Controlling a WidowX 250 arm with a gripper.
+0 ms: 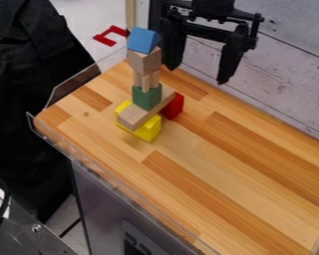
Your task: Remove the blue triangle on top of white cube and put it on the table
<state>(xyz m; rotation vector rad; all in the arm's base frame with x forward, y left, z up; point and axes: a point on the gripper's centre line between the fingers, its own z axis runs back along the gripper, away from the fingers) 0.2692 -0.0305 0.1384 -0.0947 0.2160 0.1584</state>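
Observation:
My gripper (197, 73) hangs open at the top of the view, to the right of the block tower, with nothing between its fingers. Its left finger is close beside the tower's upper part in the view. The blue triangle block (143, 40) sits at the very top of the tower. Directly under it is a plain wood-coloured cube (145, 61), which rests on slim wooden pieces (146, 79). A green block (147, 96) supports those. The wooden table (215, 164) carries the whole stack.
Under the green block a wooden plank (139, 115) lies slanted over a yellow block (148, 130) and beside a red block (173, 107). A clear rim (109, 172) edges the table's left side. A whitewashed plank wall (288, 69) stands behind.

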